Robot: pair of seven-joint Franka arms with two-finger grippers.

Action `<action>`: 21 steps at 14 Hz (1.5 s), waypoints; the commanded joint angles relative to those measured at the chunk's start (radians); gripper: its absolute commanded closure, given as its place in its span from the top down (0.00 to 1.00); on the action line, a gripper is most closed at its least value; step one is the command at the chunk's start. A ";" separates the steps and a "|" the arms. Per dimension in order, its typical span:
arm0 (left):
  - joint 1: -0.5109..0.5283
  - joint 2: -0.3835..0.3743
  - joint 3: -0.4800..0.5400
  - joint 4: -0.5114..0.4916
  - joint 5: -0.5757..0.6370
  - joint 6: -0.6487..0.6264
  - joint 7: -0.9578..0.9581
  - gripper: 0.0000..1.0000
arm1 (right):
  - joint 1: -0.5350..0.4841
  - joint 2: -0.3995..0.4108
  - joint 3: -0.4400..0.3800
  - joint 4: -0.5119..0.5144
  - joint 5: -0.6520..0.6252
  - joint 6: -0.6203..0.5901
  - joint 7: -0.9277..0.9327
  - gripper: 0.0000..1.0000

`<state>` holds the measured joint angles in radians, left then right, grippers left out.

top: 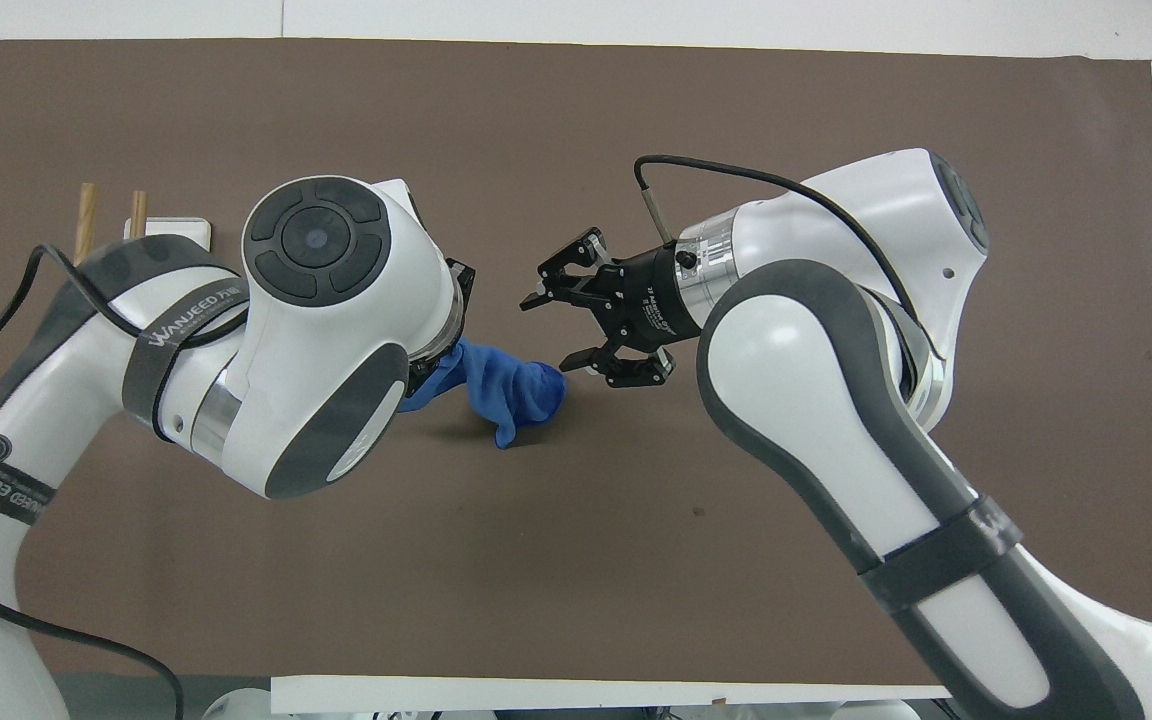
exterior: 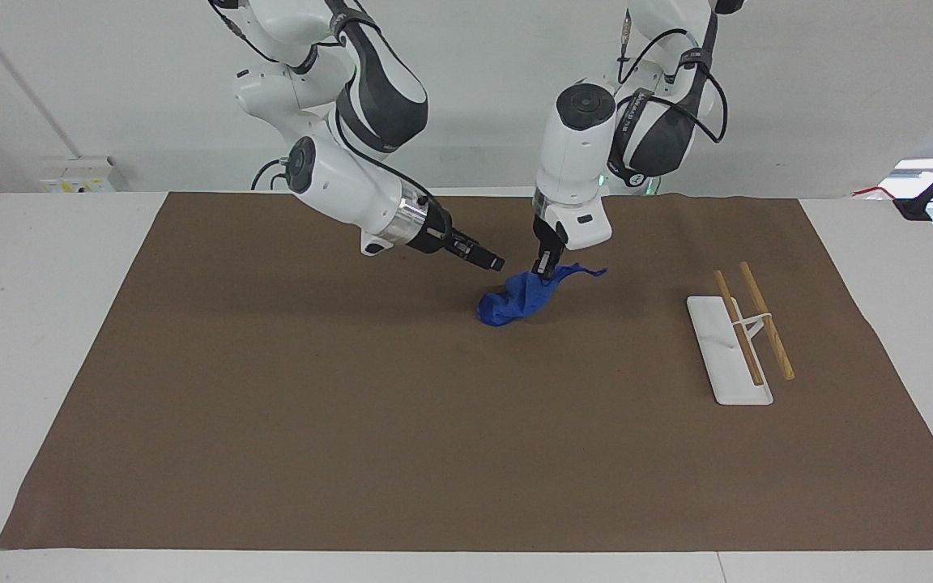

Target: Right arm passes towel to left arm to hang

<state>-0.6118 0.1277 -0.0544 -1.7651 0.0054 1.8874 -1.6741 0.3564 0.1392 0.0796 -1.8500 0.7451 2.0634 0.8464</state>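
The royal-blue towel point(exterior: 515, 300) hangs bunched from my left gripper point(exterior: 545, 269), which is shut on its upper edge above the middle of the brown mat. A thin corner of the towel sticks out toward the left arm's end. In the overhead view the towel point(top: 516, 392) shows beside the left wrist, which hides the left gripper's fingers. My right gripper point(exterior: 489, 261) is open and empty, a short gap away from the towel; its spread fingers show in the overhead view point(top: 553, 328).
The white-and-wood rack point(exterior: 738, 344) stands on the brown mat point(exterior: 272, 405) toward the left arm's end; in the overhead view the rack point(top: 166, 230) is mostly hidden by the left arm.
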 commanded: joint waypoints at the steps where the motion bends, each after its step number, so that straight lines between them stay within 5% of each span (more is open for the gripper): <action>1: -0.003 0.003 0.013 0.074 -0.007 -0.085 0.040 0.00 | -0.019 -0.050 -0.004 0.000 -0.294 -0.035 -0.084 1.00; 7: 0.086 -0.010 0.028 0.274 0.063 -0.309 0.244 0.00 | -0.250 -0.173 -0.017 0.011 -0.591 -0.256 -0.484 1.00; 13: 0.341 -0.023 0.057 0.262 0.114 -0.307 0.667 0.00 | -0.410 -0.178 -0.018 0.331 -0.834 -0.645 -0.749 1.00; 16: 0.486 -0.040 0.057 0.211 0.136 -0.286 0.862 0.00 | -0.474 -0.176 -0.017 0.448 -0.837 -0.767 -0.837 1.00; 21: 0.656 -0.117 0.057 -0.018 0.142 0.040 1.048 0.00 | -0.473 -0.213 -0.011 0.338 -0.807 -0.698 -0.882 1.00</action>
<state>0.0117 0.0875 0.0134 -1.6427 0.1312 1.8095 -0.6670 -0.1106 -0.0606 0.0553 -1.4822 -0.0708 1.3443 -0.0042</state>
